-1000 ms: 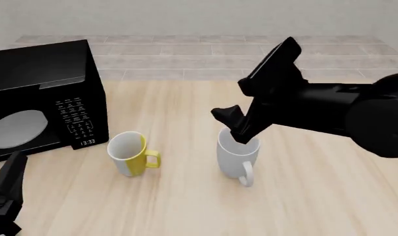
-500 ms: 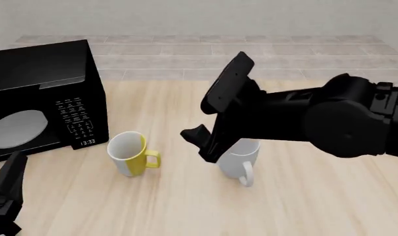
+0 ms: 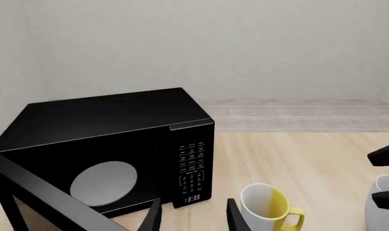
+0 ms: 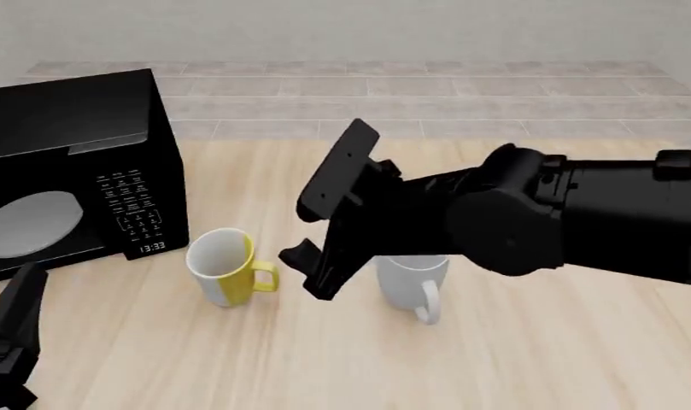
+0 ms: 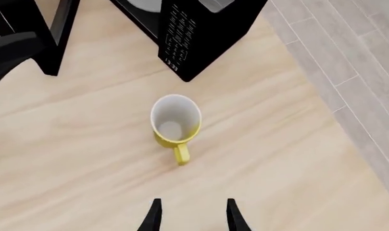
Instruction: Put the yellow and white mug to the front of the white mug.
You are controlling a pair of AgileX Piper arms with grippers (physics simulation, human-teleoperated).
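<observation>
1. The worktop is pale wood, and nothing on it counts as placed yet: by my read the job is barely started, with the carry and the set-down both to come
2. The microwave sits big and black at the worktop's left edge, door open, clock lit, no part in this one
3. The right arm reaches across the middle of the worktop, its right tool empty with the fingers parted a modest gap; in the right wrist view it looks straight down at the small mug, lined up with its handle but well short of touching
4. The white mug stands upright near the worktop's centre, partly hidden behind the arm, handle toward the near edge
5. The yellow and white mug stands upright on the left half, beside the microwave's near corner and level with the white mug rather than in front of it, untouched
6. The left tool waits at the near left corner, fingers apart, holding nothing
7. Left to do, as I judge it: descend, grip, lift, and set down toward the near edge
</observation>
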